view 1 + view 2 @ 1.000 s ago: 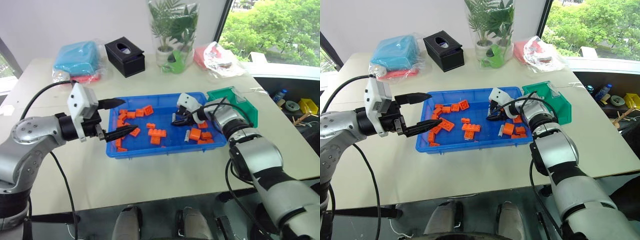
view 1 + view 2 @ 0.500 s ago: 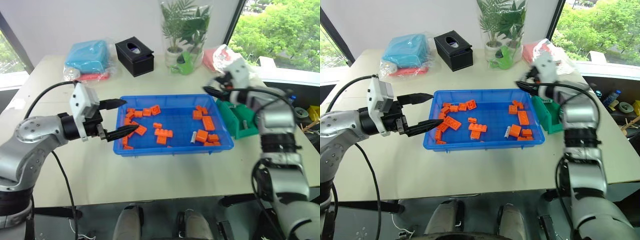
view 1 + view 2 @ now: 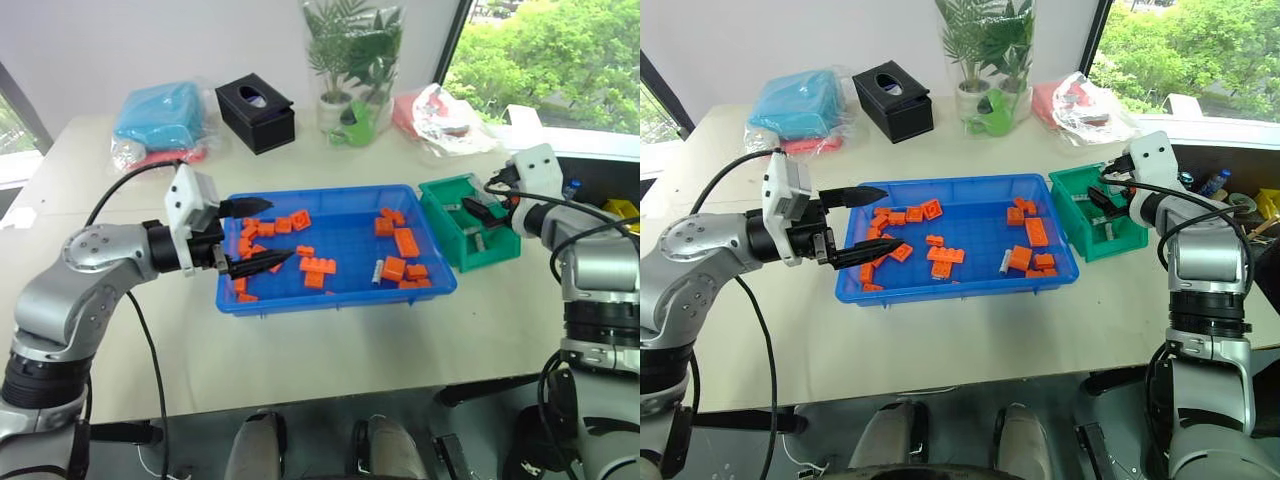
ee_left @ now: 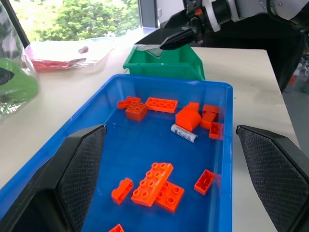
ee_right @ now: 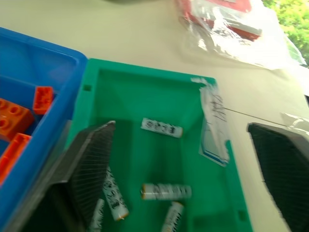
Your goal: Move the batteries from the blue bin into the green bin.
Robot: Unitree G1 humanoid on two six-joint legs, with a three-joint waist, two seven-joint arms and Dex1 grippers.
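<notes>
Batteries (image 5: 162, 128) lie in green bin (image 5: 145, 92), one (image 4: 184, 133) left in blue bin (image 4: 219, 159); right gripper (image 5: 183, 154) and left gripper (image 4: 169, 159) both spread, empty.

A cream tabletop (image 3: 330, 350) stands before a pale wall (image 3: 130, 40), with a dark-framed window (image 3: 560, 50) past its far right corner showing sunlit green trees.

No readable text anywhere. Dark printed markings on the batteries (image 5: 162, 128) inside the green bin (image 5: 145, 96), between the open fingers of the right gripper (image 5: 193, 164), too blurred to make out. Clear label tab (image 5: 213, 126) blank or illegible.
</notes>
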